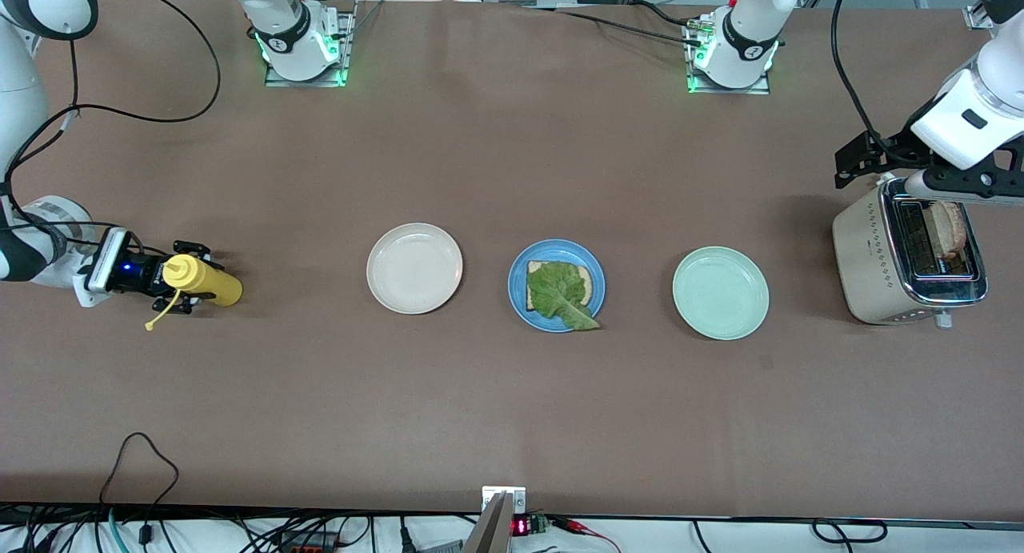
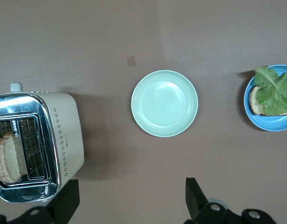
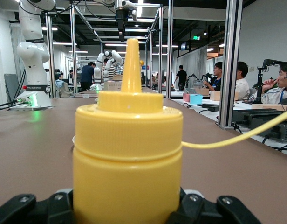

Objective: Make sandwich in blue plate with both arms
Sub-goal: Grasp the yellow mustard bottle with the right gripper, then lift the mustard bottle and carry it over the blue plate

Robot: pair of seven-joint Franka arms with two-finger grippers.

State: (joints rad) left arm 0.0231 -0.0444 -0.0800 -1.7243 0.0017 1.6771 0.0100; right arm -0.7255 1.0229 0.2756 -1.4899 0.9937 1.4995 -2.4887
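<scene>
My right gripper [image 1: 186, 274] lies low at the right arm's end of the table, its fingers pinched on a yellow mustard bottle [image 1: 202, 280] that stands on the tabletop. In the right wrist view the bottle [image 3: 128, 154] fills the frame between my black fingers [image 3: 22, 209], nozzle pointing up, with its thin yellow cap strap [image 3: 236, 135] trailing off to one side.

My left gripper [image 1: 948, 186] hangs over the toaster [image 1: 908, 261] at the left arm's end of the table. In the left wrist view its two fingers [image 2: 195, 198] stand spread wide apart, holding nothing. A slice of toasted bread [image 1: 950, 227] sits upright in one slot of the toaster; the slot beside it shows only wire grille.

The blue plate [image 1: 518, 277] rests at the middle of the table, between a cream-white plate [image 1: 414, 267] toward the right arm's end and a pale mint-green plate [image 1: 720, 292] toward the left arm's end. All three are well apart from one another. On the blue plate lies one slice of bread [image 1: 588, 279] with a ruffled lettuce leaf [image 1: 558, 291] spread on top; the tip of the leaf overhangs the rim on the side nearer the front camera. The leaf has no slice over it.
</scene>
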